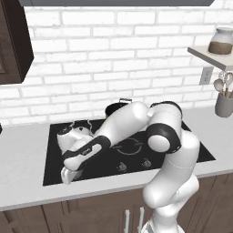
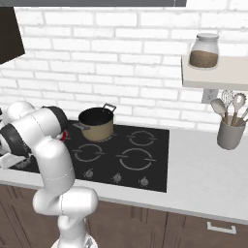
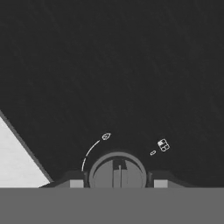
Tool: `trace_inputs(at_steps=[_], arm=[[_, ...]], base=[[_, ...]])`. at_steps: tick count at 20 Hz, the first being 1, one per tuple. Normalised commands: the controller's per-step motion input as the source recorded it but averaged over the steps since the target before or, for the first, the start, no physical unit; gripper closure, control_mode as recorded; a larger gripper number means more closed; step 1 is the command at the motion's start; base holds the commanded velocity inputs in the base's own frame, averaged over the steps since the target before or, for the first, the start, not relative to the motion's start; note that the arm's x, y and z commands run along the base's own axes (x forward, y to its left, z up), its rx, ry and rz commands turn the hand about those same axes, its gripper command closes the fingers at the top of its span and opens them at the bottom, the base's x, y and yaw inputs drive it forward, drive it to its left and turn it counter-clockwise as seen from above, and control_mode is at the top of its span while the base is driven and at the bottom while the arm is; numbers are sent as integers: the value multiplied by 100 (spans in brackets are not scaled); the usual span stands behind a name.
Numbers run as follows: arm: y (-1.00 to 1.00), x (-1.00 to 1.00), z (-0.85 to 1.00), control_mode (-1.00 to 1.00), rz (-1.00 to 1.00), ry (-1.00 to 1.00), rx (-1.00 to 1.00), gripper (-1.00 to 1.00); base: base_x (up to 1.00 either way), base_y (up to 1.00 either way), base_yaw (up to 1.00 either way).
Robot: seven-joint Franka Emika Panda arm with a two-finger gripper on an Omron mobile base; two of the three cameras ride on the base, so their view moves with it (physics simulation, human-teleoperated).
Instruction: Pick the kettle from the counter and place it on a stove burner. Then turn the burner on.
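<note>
Sitting between the jaws, a cooktop knob faces the hand.

A round grey knob sits between the hand's 2 fingertips on the black cooktop.

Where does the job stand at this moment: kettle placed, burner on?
Done: the kettle sits on the black cooktop, off the counter. In hand: the gripper is down at the cooktop's front left, open, fingers either side of a round knob without touching it. Left: only to back away; the knob is turned and a burner glows red.
</note>
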Motion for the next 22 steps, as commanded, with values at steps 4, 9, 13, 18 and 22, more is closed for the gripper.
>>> trace_inputs(at_steps=[4, 9, 13, 18, 22], arm=[[0, -16, 0, -100, 27, -3, -3, -100], [0, 0, 9, -100, 0, -2, 0, -100], [0, 0, 81, -100, 0, -13, 1, -100], [-14, -2, 100, -100, 0, -20, 3, -100], [-94, -56, 100, -100, 0, -33, 18, -100]], base=[[0, 0, 0], [0, 0, 0], [0, 0, 0], [0, 0, 0], [0, 0, 0]])
